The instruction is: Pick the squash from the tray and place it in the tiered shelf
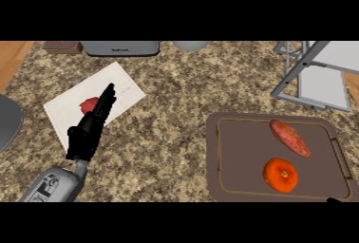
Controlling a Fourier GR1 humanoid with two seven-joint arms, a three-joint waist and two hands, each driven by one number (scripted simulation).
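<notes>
the round orange squash [280, 174] lies on the brown rectangular tray [235, 156], well apart from the black left hand [89, 130], whose straight fingers are pressed together.

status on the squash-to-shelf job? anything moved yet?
Done: nothing visible. The round orange squash lies on the brown rectangular tray, beside a reddish oblong vegetable.

In hand: nothing. The black left hand rests open, fingers straight, over a white cutting board with a small red item. Only a tip of the right hand shows at the lower right.

Left: grasp the squash, carry it to the grey tiered shelf.
</notes>
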